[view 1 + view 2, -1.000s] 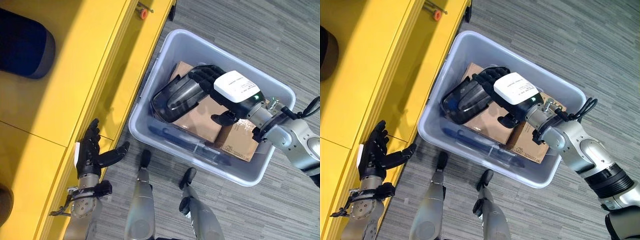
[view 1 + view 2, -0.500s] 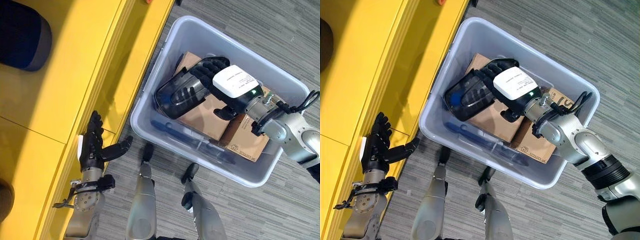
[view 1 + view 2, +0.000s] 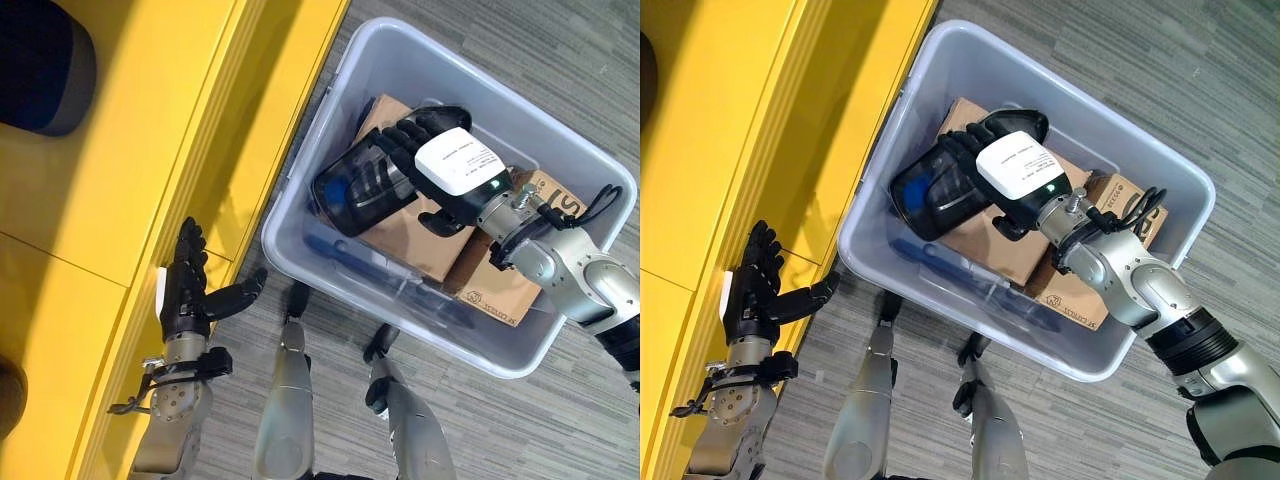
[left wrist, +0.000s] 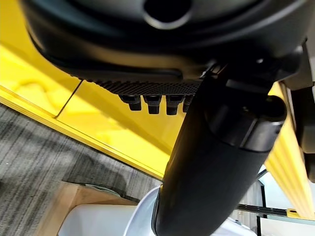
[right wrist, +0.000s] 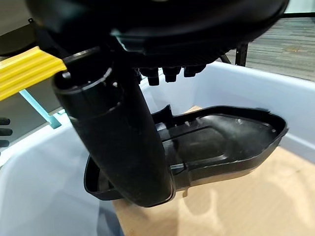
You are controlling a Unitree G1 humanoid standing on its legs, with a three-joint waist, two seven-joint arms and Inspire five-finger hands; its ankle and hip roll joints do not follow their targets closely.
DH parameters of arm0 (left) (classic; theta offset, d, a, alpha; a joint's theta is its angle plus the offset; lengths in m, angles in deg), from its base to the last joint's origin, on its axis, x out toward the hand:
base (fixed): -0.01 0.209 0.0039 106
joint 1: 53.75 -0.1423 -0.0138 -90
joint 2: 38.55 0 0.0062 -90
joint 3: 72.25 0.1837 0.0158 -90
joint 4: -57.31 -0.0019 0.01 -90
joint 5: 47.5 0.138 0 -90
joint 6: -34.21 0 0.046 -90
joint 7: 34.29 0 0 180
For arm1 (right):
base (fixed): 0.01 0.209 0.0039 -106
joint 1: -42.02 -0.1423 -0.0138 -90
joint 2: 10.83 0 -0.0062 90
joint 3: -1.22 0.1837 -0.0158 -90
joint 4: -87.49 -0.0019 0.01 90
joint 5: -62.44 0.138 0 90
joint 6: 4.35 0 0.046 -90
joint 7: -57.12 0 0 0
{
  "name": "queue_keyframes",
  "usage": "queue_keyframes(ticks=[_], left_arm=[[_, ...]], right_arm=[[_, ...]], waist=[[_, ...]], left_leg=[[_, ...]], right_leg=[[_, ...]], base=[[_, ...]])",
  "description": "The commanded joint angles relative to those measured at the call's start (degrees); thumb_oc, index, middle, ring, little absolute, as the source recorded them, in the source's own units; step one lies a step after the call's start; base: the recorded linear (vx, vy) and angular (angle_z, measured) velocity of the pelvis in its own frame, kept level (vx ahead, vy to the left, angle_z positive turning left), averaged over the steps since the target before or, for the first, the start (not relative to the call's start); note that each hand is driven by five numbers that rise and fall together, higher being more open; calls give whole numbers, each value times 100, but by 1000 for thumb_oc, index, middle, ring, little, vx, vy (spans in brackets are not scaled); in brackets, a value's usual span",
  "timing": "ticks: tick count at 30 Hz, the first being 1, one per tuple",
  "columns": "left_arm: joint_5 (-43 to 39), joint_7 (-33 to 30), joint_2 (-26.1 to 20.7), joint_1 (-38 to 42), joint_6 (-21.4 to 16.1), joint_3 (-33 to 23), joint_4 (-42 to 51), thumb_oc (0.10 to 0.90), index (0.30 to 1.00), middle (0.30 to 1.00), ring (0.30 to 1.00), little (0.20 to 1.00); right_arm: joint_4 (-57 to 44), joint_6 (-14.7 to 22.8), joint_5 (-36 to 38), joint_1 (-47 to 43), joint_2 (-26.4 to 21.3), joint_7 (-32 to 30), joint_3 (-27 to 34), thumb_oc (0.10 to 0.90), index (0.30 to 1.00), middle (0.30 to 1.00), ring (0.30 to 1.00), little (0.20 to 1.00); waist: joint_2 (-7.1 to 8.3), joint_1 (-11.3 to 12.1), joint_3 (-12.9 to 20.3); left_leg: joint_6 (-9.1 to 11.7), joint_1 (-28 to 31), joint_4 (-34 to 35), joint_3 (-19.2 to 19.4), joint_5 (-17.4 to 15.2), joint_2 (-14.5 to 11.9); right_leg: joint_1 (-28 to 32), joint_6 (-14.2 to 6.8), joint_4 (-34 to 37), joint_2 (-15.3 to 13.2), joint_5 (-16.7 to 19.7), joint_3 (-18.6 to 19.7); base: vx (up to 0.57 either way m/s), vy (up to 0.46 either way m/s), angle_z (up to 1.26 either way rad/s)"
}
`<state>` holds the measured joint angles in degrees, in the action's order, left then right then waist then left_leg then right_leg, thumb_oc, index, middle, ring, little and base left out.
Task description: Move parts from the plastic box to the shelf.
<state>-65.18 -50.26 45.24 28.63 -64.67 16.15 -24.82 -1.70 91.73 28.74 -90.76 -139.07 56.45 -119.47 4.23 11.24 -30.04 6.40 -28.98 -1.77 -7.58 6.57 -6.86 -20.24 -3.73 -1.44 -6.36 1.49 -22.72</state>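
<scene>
The grey box (image 3: 300,262) sits on carpet (image 3: 560,60) just beside the yellow shelf (image 3: 150,150). Inside, the right hand (image 3: 440,170) reaches with open fingers and thumb over a black part (image 3: 355,190), a shallow moulded shell resting on brown cartons (image 3: 420,230) that lie in the box with a dark blue strip (image 3: 390,292). A dark rounded object (image 3: 40,60) on the shelf is cut off by the frame edge. The left hand (image 3: 185,295) hangs at the shelf's front edge, fingers straight, thumb spread, holding nothing.
</scene>
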Motion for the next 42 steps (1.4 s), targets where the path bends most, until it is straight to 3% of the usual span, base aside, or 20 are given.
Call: queue_keyframes(ticks=[1,23,31,37,41,42], left_arm=[[58,-284,-400,-10,-591,-253,735,900,1000,1000,1000,1000],[81,-427,-381,-83,-668,-189,776,900,1000,1000,1000,1000],[104,-518,-404,-97,-734,-176,803,900,1000,1000,1000,1000],[132,-595,-453,-57,-785,-188,786,900,1000,1000,1000,1000],[133,-615,-431,-21,-802,-171,800,900,1000,1000,1000,1000],[145,-627,-437,-9,-808,-154,798,900,1000,1000,1000,1000]], right_arm=[[24,103,-86,-678,-88,-409,-162,900,1000,1000,1000,1000],[378,41,-526,-916,-39,-580,-572,900,1000,1000,1000,1000],[727,-1,-744,-1102,-17,-635,-905,900,1000,1000,1000,1000],[1320,-65,-835,-1448,22,-619,-1414,900,1000,1000,1000,1000],[1581,-102,-829,-1521,40,-618,-1499,900,1000,1000,1000,1000],[1653,-108,-802,-1541,66,-625,-1518,847,926,926,926,926]], waist=[[74,-20,24],[142,-27,24],[106,-20,24],[82,18,24],[2,3,24],[-26,-5,24]], left_leg=[[43,76,284,369,189,-142],[54,-506,218,194,42,-40],[-9,-1061,-17,85,-30,36],[-138,-1752,-564,-92,-236,153],[-149,-2030,-783,-129,-290,216],[-151,-2101,-829,-138,-300,236]], right_leg=[[527,47,-836,-91,-1454,120],[-6,66,-1051,-77,-1655,97],[-589,86,-1436,-117,-1729,104],[-1271,92,-2101,-193,-1864,174],[-1552,84,-2397,-249,-1938,153],[-1631,89,-2462,-267,-1958,157]], base=[[0,0,0],[17,-14,4],[-5,1,5],[-23,12,8],[-10,9,5],[-7,46,13]])
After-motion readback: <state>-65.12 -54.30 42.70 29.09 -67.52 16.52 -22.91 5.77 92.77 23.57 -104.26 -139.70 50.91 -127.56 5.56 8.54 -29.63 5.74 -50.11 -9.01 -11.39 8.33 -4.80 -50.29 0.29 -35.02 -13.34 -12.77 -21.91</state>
